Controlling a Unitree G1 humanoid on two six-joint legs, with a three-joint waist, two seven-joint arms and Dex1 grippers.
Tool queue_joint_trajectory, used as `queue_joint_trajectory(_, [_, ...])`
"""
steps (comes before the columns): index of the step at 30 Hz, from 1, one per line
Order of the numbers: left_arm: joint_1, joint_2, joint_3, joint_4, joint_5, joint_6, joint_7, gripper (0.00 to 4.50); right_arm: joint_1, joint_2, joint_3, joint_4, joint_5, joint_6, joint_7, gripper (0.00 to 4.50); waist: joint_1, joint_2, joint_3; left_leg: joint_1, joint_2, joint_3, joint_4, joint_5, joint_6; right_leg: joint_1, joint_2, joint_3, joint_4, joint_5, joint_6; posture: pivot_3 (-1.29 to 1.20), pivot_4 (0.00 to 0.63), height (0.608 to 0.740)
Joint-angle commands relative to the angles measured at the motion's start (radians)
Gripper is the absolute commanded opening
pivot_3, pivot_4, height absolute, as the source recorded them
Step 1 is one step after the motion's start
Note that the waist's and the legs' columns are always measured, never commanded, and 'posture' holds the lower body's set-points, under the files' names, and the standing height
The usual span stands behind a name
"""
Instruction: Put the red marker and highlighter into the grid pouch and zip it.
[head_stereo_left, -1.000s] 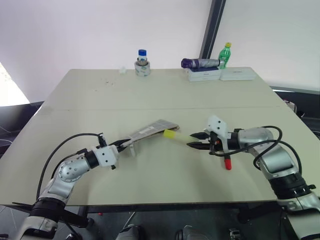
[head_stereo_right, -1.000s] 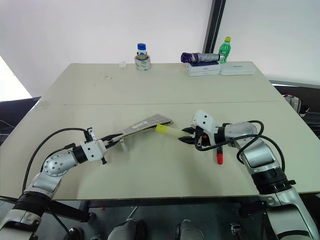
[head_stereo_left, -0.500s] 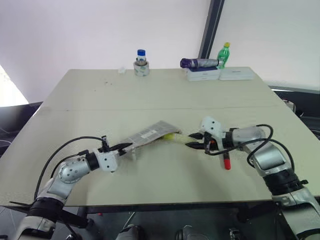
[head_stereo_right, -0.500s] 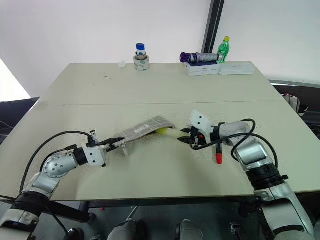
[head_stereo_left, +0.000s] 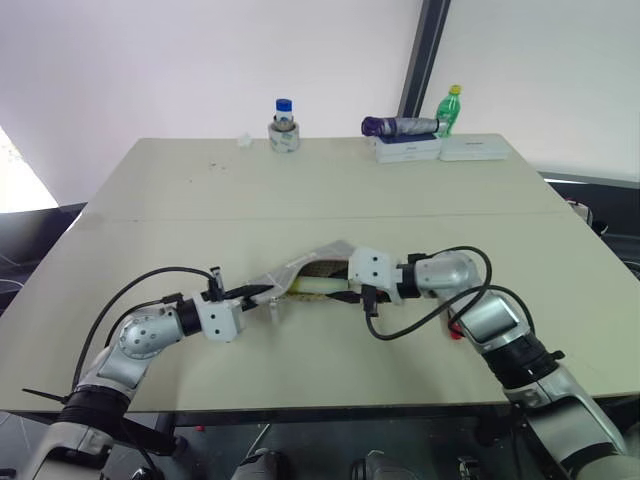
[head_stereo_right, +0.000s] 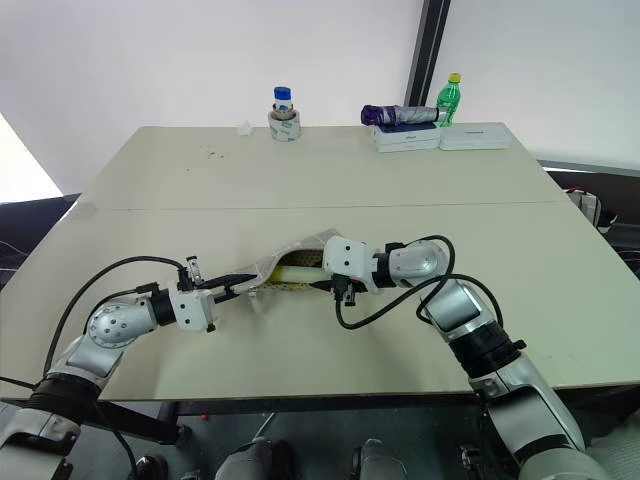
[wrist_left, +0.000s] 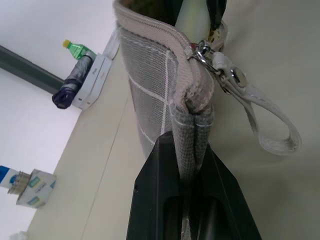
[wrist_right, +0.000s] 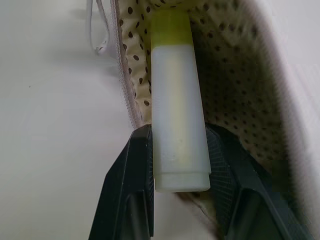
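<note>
Your right hand (wrist_right: 177, 165), pinching the highlighter (wrist_right: 177, 100), carried it cap-first into the grid pouch (wrist_left: 155, 85), whose corner your left hand (wrist_left: 192, 195) clamped; the red marker (head_stereo_left: 456, 329) remained on the desk (head_stereo_left: 330, 180) to the right of that pouch.

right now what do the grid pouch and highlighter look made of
The grid pouch looks like woven grey fabric, matte, with stitched white lines and a dotted cloth lining. The highlighter looks like smooth, pale, slightly translucent plastic with a yellow cap.
</note>
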Motion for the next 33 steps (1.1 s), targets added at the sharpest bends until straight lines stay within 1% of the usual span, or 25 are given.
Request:
queue_joint_trajectory(1, [-0.011,0.0,0.001,-0.045,-0.031,0.003,-0.014,0.0,-0.018,0.006,-0.037,-0.002,0.056,-0.008,0.041,1.39,0.0,0.0,0.0,0.0,0.0,0.0,0.0,0.0,0.0,0.0,0.0,0.0,0.0,0.0,0.0,0.0,0.15,0.74])
queue_joint_trajectory(2, [-0.01,-0.002,0.002,-0.043,-0.03,0.004,-0.014,0.0,-0.02,0.005,-0.051,0.002,0.072,0.008,0.046,1.93,0.0,0.0,0.0,0.0,0.0,0.0,0.0,0.0,0.0,0.0,0.0,0.0,0.0,0.0,0.0,0.0,0.15,0.74])
queue_joint_trajectory(3, [-0.009,-0.005,0.005,-0.042,-0.029,0.008,-0.012,0.0,-0.021,0.002,-0.059,0.003,0.079,0.014,0.052,2.26,0.0,0.0,0.0,0.0,0.0,0.0,0.0,0.0,0.0,0.0,0.0,0.0,0.0,0.0,0.0,0.0,0.15,0.74])
queue_joint_trajectory(5, [-0.005,-0.01,0.009,-0.043,-0.03,0.016,-0.01,0.0,-0.014,-0.006,-0.063,-0.009,0.076,0.015,0.046,3.24,0.0,0.0,0.0,0.0,0.0,0.0,0.0,0.0,0.0,0.0,0.0,0.0,0.0,0.0,0.0,0.0,0.15,0.74])
queue_joint_trajectory(6, [-0.004,-0.012,0.011,-0.044,-0.029,0.018,-0.009,0.0,-0.009,-0.01,-0.068,-0.02,0.077,0.016,0.045,3.88,-0.001,0.0,0.0,0.0,0.0,0.0,0.0,0.0,0.0,0.0,0.0,0.0,0.0,0.0,0.0,0.0,0.15,0.74])
queue_joint_trajectory(7, [-0.005,-0.014,0.013,-0.041,-0.026,0.021,-0.005,0.0,0.0,-0.019,-0.085,-0.038,0.094,0.029,0.051,4.38,-0.001,0.0,0.0,0.0,0.0,0.0,0.0,0.0,0.0,0.0,0.0,0.0,0.0,0.0,0.0,0.0,0.15,0.74])
queue_joint_trajectory(8, [-0.005,-0.016,0.016,-0.037,-0.025,0.025,-0.002,0.0,0.008,-0.031,-0.102,-0.055,0.11,0.032,0.06,4.45,0.0,0.0,0.0,0.0,0.0,0.0,0.0,0.0,0.0,0.0,0.0,0.0,0.0,0.0,0.0,0.0,0.15,0.74])
queue_joint_trajectory(11, [-0.001,-0.016,0.021,-0.031,-0.022,0.028,0.005,0.0,0.03,-0.067,-0.16,-0.113,0.179,0.116,0.076,4.45,0.002,0.0,0.0,0.0,0.0,0.0,0.0,0.0,0.0,0.0,0.0,0.0,0.0,0.0,0.0,0.0,0.15,0.74])
queue_joint_trajectory(14, [0.008,-0.019,0.029,-0.033,-0.027,0.04,0.013,0.0,0.072,-0.151,-0.238,-0.174,0.247,0.197,0.105,4.45,0.003,0.0,0.0,0.0,0.0,-0.001,0.0,-0.002,0.003,0.0,0.0,0.0,0.0,0.0,0.0,0.0,0.15,0.74])
queue_joint_trajectory(16, [0.011,-0.018,0.032,-0.032,-0.024,0.039,0.019,0.0,0.095,-0.187,-0.269,-0.196,0.278,0.235,0.112,4.45,0.001,0.0,0.0,0.0,0.0,-0.001,0.0,-0.003,0.004,0.0,-0.001,0.0,0.0,0.0,0.0,0.0,0.15,0.74])
queue_joint_trajectory(17, [0.011,-0.021,0.033,-0.03,-0.027,0.04,0.021,0.0,0.11,-0.203,-0.279,-0.189,0.267,0.219,0.104,4.45,0.001,0.0,0.0,0.0,0.0,-0.001,0.0,-0.003,0.005,0.0,-0.001,0.0,0.0,0.0,0.0,0.0,0.15,0.74])
queue_joint_trajectory(20, [0.009,-0.027,0.03,-0.022,-0.021,0.036,0.026,0.0,0.145,-0.216,-0.312,-0.188,0.276,0.218,0.079,4.45,0.0,0.0,0.0,0.0,0.0,-0.001,0.0,-0.003,0.005,0.0,0.0,0.0,0.0,0.0,0.0,0.0,0.15,0.74])
queue_joint_trajectory(23, [0.002,-0.032,0.024,-0.014,-0.001,0.022,0.034,0.0,0.203,-0.212,-0.38,-0.201,0.32,0.259,0.037,4.45,0.0,0.0,0.0,0.0,0.0,-0.001,0.0,-0.003,0.005,0.0,0.0,0.0,0.0,0.0,0.0,0.0,0.15,0.74])
queue_joint_trajectory(24, [0.002,-0.033,0.025,-0.013,-0.002,0.022,0.034,0.0,0.244,-0.211,-0.408,-0.202,0.307,0.22,0.01,4.45,0.002,0.0,0.0,0.0,0.0,-0.001,0.0,-0.003,0.005,0.0,0.0,0.0,0.0,0.0,0.0,0.0,0.15,0.74])
queue_joint_trajectory(25, [0.001,-0.031,0.025,-0.013,0.002,0.017,0.035,0.0,0.283,-0.199,-0.441,-0.208,0.304,0.186,-0.024,4.45,0.004,0.0,0.0,0.0,0.0,-0.001,0.0,-0.003,0.005,0.001,0.0,0.0,0.0,0.0,0.0,0.0,0.15,0.74])
queue_joint_trajectory(27, [0.001,-0.031,0.03,-0.007,-0.008,0.017,0.034,0.0,0.351,-0.09,-0.563,-0.245,0.373,0.199,-0.173,4.45,0.006,-0.001,0.0,0.0,0.0,-0.001,0.001,-0.003,0.005,0.001,0.0,0.0,0.0,0.0,0.0,0.0,0.15,0.74])
queue_joint_trajectory(28, [0.002,-0.031,0.032,-0.005,-0.014,0.018,0.034,0.0,0.37,-0.05,-0.601,-0.262,0.396,0.206,-0.223,4.45,0.005,-0.001,-0.001,0.0,0.0,-0.002,0.001,-0.003,0.004,0.002,0.0,0.0,0.0,0.0,0.0,0.0,0.15,0.74])
queue_joint_trajectory(29, [0.0,-0.032,0.032,0.003,-0.013,0.013,0.035,0.0,0.431,0.024,-0.648,-0.293,0.371,0.174,-0.33,4.45,0.004,-0.001,0.0,0.0,0.0,-0.002,0.001,-0.003,0.004,0.002,0.0,0.0,0.0,0.0,0.0,0.0,0.15,0.74])
queue_joint_trajectory(31, [-0.003,-0.039,0.028,0.016,-0.006,0.007,0.039,0.0,0.582,0.157,-0.691,-0.387,0.294,0.14,-0.524,4.45,0.007,-0.003,-0.002,0.0,0.0,-0.002,0.0,-0.002,0.004,0.002,0.0,-0.001,0.0,0.0,0.0,0.0,0.15,0.74])
queue_joint_trajectory(32, [-0.005,-0.042,0.026,0.019,-0.004,0.005,0.041,0.0,0.654,0.192,-0.679,-0.435,0.247,0.122,-0.573,4.45,0.007,-0.002,-0.002,0.001,0.0,-0.004,0.0,-0.002,0.003,0.003,0.0,-0.002,0.0,0.0,0.001,0.0,0.15,0.74])
queue_joint_trajectory(33, [-0.007,-0.044,0.025,0.021,-0.003,0.003,0.041,0.0,0.703,0.207,-0.658,-0.473,0.213,0.104,-0.593,4.45,0.007,-0.002,-0.001,0.0,0.0,-0.004,0.0,-0.001,0.001,0.002,0.0,-0.002,0.0,-0.001,0.001,0.0,0.15,0.74])
